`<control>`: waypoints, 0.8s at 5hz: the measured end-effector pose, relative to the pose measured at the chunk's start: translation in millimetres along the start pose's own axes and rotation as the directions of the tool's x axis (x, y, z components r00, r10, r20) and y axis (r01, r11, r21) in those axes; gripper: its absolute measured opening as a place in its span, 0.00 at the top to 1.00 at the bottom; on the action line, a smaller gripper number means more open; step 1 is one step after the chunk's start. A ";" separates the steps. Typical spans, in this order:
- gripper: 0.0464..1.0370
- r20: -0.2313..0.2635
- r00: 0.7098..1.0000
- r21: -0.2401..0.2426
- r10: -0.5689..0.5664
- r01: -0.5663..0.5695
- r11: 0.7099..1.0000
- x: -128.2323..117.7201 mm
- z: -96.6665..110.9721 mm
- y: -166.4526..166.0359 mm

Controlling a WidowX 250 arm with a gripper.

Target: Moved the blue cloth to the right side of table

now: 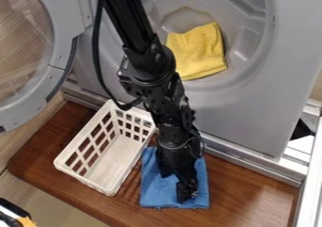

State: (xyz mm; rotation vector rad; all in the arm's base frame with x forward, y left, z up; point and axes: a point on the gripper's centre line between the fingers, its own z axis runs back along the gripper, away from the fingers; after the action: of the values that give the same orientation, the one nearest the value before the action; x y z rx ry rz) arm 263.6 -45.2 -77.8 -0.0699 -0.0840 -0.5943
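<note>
The black gripper (pixel 175 187) hangs low over the blue cloth (pixel 153 188), its two fingers apart with blue fabric showing between them. The cloth lies nearly flat on the brown wooden table, just right of the white basket, and its lower edge runs close to the table's front. The arm and gripper hide much of its middle and upper part. Whether the fingertips touch the fabric cannot be told.
A white slatted basket (pixel 112 192) stands left of the cloth on the wooden table (pixel 242 193). Behind is a grey machine front (pixel 252 122) with a yellow cloth (pixel 198 52) in its round opening. Its round door (pixel 60 54) stands open at upper left.
</note>
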 end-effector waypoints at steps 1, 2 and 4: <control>0.04 -0.009 1.000 0.004 0.005 -0.005 1.000 2.7 -1.3 -2.1; 0.04 -0.007 1.000 -0.004 -0.008 0.008 1.000 9.3 -1.2 -7.4; 0.04 0.051 0.992 -0.076 -0.117 0.121 0.990 41.7 1.1 -48.0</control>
State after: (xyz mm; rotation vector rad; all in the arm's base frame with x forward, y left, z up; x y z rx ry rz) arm 270.9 -108.0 -70.5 -0.1560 -0.1103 -0.7155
